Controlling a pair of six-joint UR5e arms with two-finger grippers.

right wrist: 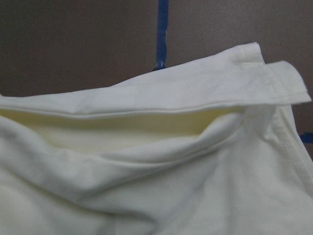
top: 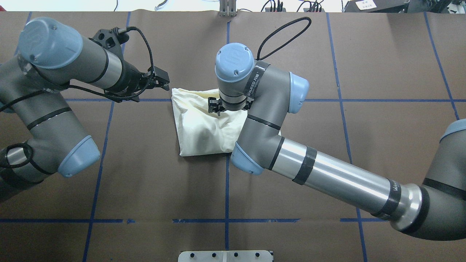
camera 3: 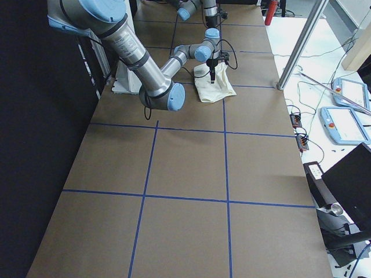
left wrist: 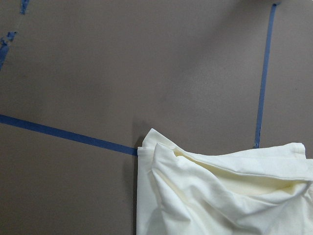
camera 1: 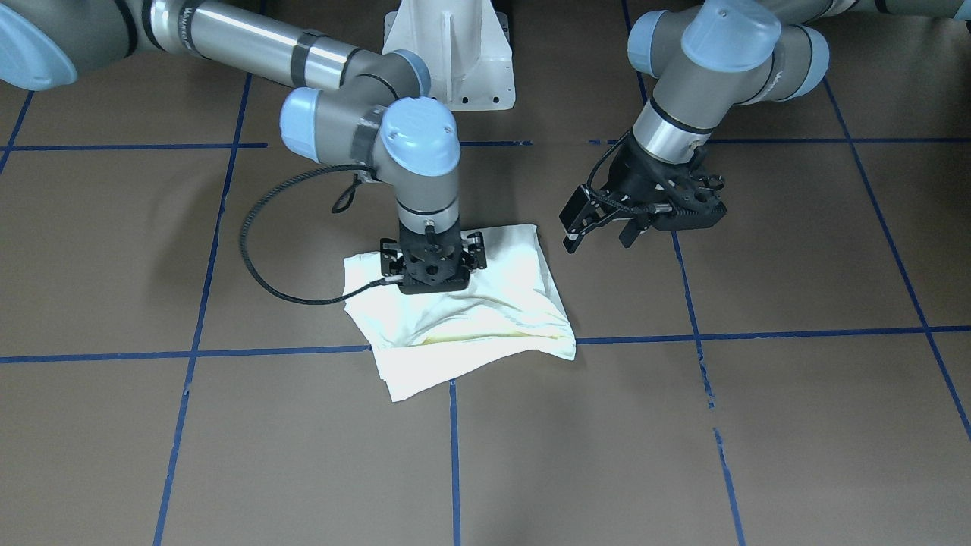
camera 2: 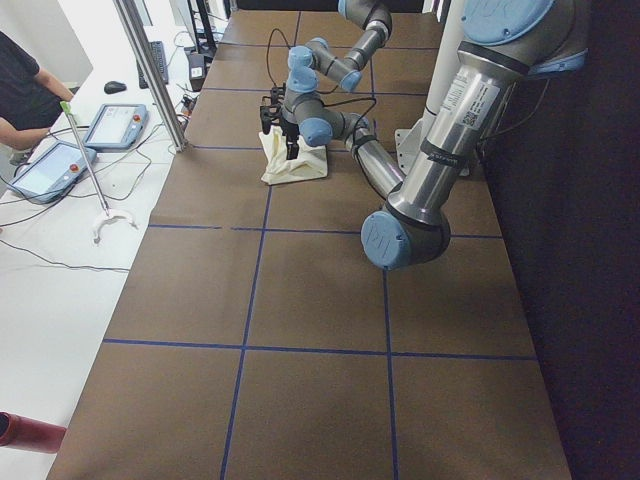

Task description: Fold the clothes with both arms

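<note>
overhead exterior view, left to right: the black two-finger left gripper (top: 162, 80) hangs with fingers apart and empty, just beside a far corner of the cream, folded, soft-cloth t-shirt (top: 202, 127), which lies mid-way along the brown blue-taped table (top: 145, 174). the black right gripper (camera 1: 431, 277) stands vertically on the shirt; its fingers are wide open. the fabric is judged light and limp: grasp it at the hemmed corners.

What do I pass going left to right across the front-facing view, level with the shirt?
cable → shirt → left claw
</note>
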